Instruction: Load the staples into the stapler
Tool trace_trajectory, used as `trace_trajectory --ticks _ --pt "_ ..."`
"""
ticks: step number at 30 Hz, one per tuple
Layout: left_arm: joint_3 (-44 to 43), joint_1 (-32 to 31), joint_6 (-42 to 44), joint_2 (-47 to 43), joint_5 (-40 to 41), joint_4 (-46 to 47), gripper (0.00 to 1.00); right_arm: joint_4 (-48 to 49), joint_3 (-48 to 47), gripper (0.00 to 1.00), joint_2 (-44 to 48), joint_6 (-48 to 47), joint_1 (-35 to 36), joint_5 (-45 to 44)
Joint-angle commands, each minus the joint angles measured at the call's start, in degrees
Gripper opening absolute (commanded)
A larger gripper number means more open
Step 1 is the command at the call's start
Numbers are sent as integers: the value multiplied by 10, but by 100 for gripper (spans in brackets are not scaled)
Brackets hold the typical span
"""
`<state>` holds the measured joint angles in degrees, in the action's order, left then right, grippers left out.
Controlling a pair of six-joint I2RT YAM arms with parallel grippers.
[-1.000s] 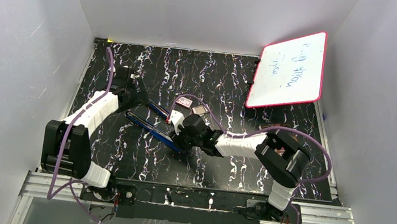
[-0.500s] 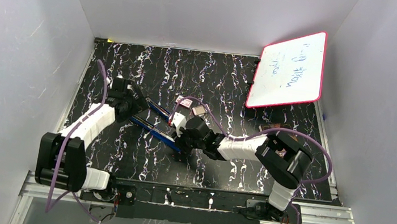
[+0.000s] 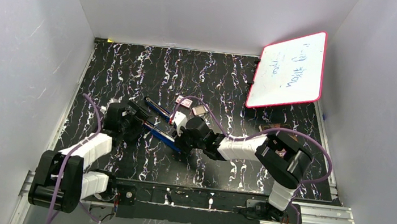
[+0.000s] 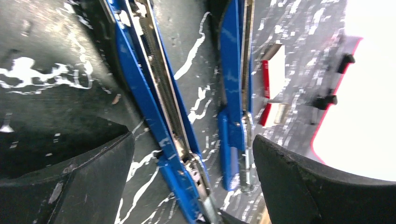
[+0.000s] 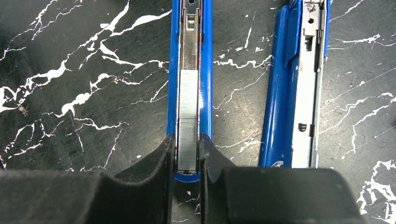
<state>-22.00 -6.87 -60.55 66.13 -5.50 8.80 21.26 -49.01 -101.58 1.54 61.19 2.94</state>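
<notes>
Two blue staplers lie folded open on the black marbled table (image 3: 133, 69) in the top view. They sit side by side mid-table, running from far left to near right. At their left end sits the left gripper (image 3: 138, 117); at their near right end, the right gripper (image 3: 178, 136). A small red-and-white box (image 3: 185, 102) is just beyond the staplers on the far side. A whiteboard (image 3: 289, 72) is propped at far right.

Left wrist view: jaws spread wide, nothing between the pads. Both blue staplers run across the table under the gap and appear clear of the pads. The box shows beyond the right-hand stapler.

Right wrist view: fingers narrow, one on each side of the near end of the staples (image 5: 187, 116). The silvery strip lies lengthwise in the channel of the magazine arm (image 5: 206, 56), apparently seated between the rails. The pads look pressed against the strip; I read it as a pinch. The second stapler (image 5: 280, 93) lies just beside to the right, apart from the fingers.

Judgement: the step in hand is seating the strip in the channel. Loading looks nearly done; closing is not yet done. The next move calls for a small release that does not drag the strip, a straight lift clear of the rails, then folding the cover arm over. Risk: the strip lifts or skews with the fingers.
</notes>
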Motion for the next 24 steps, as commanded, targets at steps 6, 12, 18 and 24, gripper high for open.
trace_trajectory --ticks 6,12,18,24 --pt "87 -2 -113 68 -60 253 98 29 -7 0 -3 16 2 10" --pt "112 -2 -118 92 -48 315 94 25 -11 0 -6 14 2 13" --pt "135 0 -143 161 -40 447 83 23 -5 0 -2 5 2 27" --pt "121 22 -123 186 -48 500 79 23 6 0 5 -11 2 58"
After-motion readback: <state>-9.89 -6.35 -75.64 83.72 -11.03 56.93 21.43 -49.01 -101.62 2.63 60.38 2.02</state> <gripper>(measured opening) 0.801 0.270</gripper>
